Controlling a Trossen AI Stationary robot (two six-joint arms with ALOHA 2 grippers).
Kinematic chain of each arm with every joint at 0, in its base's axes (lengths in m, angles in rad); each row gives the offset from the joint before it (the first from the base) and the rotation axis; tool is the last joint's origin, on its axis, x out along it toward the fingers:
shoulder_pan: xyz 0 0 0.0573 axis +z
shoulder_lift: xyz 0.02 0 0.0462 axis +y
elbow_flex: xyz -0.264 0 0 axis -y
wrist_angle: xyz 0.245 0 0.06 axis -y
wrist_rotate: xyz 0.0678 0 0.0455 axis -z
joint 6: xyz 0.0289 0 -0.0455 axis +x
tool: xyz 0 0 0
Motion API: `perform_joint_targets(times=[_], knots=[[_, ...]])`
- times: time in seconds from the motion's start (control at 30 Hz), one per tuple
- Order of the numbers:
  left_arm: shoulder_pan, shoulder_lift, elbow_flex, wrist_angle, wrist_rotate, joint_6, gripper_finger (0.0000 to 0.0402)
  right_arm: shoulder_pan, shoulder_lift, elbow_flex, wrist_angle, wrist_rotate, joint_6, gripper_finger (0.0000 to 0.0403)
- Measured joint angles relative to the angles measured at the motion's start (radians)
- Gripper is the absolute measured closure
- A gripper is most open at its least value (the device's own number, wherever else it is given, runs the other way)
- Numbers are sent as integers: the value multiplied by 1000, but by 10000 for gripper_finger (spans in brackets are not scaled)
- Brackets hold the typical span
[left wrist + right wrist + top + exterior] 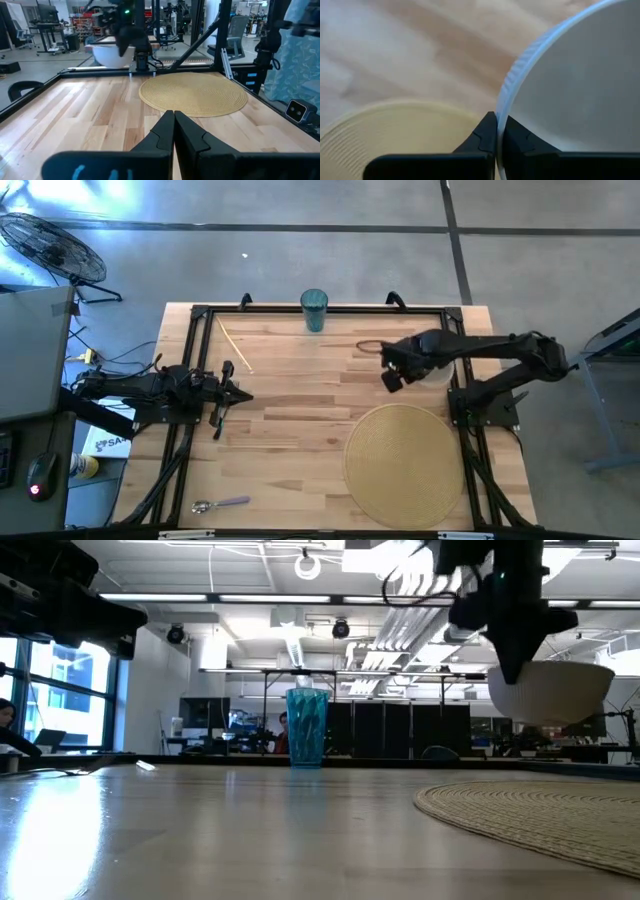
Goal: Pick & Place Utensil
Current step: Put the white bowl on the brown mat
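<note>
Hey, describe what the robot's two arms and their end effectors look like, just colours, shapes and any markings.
Both arms are dark, near-black jointed links on dark bases at the table's side rails. The left end effector ends in two slim black fingers with angular, wedge-shaped tips; a blurred blue marking shows on its body in the wrist view. The right end effector has the same black wedge fingers. A small green light glows on the right arm.

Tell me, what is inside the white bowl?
The bowl, pinched by its rim in the right gripper, shows only bare white wall inside. Its bottom is out of view.
</note>
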Motion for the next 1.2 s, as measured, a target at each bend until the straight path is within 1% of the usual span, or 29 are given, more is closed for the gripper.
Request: perform_joint_targets(times=[0.17, 0.27, 0.37, 0.43, 0.57, 0.73, 0.83, 0.97, 1.2], knots=[[0, 0, 0, 0, 0, 0, 401, 181, 4, 25, 2, -50, 157, 402], [0, 0, 0, 0, 0, 0, 401, 300, 38, 25, 1, -85, 279, 402], [0, 0, 0, 0, 0, 0, 401, 413, 110, 25, 39, -157, 379, 402], [0, 0, 0, 0, 0, 0, 401, 480, 177, 49, 52, -194, 425, 402], [0, 0, 0, 0, 0, 0, 401, 591, 330, 178, 39, -210, 468, 402], [0, 0, 0, 0, 0, 0, 401, 675, 522, 406, -49, -212, 484, 402], [0, 0, 0, 0, 0, 0, 401, 707, 613, 498, -101, -192, 456, 402], [0, 0, 0, 0, 0, 0, 401, 737, 667, 528, -97, -188, 453, 402], [0, 0, 0, 0, 0, 0, 401, 789, 667, 528, -93, -183, 542, 402]])
